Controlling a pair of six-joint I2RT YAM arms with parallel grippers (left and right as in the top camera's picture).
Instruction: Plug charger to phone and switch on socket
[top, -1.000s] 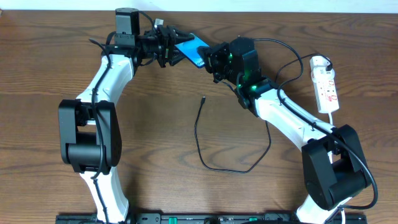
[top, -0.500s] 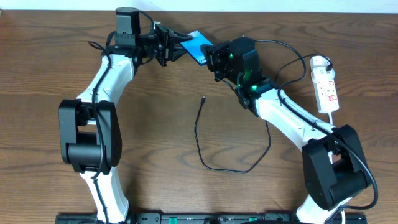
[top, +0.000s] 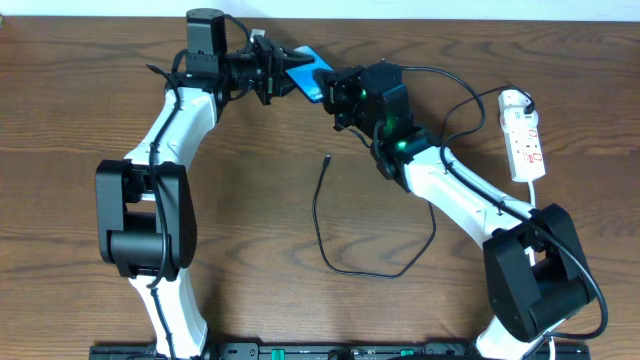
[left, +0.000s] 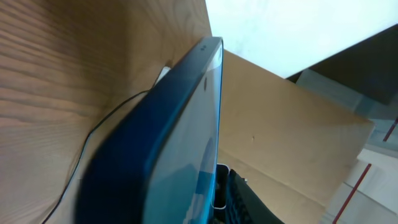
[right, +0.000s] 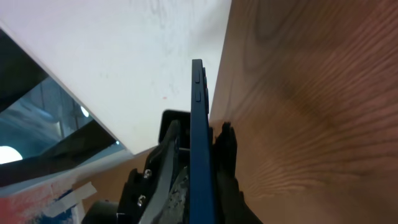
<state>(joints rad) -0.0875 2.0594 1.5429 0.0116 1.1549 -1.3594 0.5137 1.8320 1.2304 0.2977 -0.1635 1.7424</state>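
Table (top: 80, 200): brown wood, carries everything below. Left gripper (top: 278, 72): closing on one end of the phone (top: 308, 72), which juts from its fingers toward the other arm. Right gripper (top: 337, 92): at the phone's opposite end. In the right wrist view its fingers (right: 169, 149) stand on either side of the phone's thin edge, but whether they press it cannot be told. Charger (top: 315, 210): black loop lying flat, well apart from both grippers, on the near side of the right one. Socket (top: 524, 135): white strip, well apart, out beyond the right gripper's outer side. Phone: raised on edge between the two grippers, clear of the table in both wrist views. Plug tip (top: 328, 157): free end of the charger, on the near side of the right gripper, touched by nothing. Change over the last second: the phone has shifted slightly toward the left gripper and the far edge, and the right gripper has followed; the charger and socket have not moved. Judgement: the work so far is steadying the phone. Plugging and switching are not begun, and one gripper must come free to fetch the tip.
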